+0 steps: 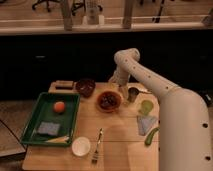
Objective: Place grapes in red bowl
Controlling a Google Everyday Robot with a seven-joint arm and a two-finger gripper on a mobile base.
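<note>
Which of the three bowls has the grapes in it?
The red bowl at table centre, just left of the gripper, holds the dark grapes. The maroon bowl sits behind it; the white bowl is near the front edge.

A light wooden table (120,147) stands in the foreground, its top pale and unevenly lit from above. Behind it runs a long, dark, low wall (60,57) that takes up the middle of the scene and lies in shadow. A pale ledge (45,30) caps this wall from side to side. Upright posts (67,17) rise from the ledge. Beyond them lies a brighter room with a tan floor (20,11), where the wheeled foot of an office chair (47,5) shows. Left of the table the floor (12,112) is grey and dim. The gripper (121,91) hangs at the table's far edge.
</note>
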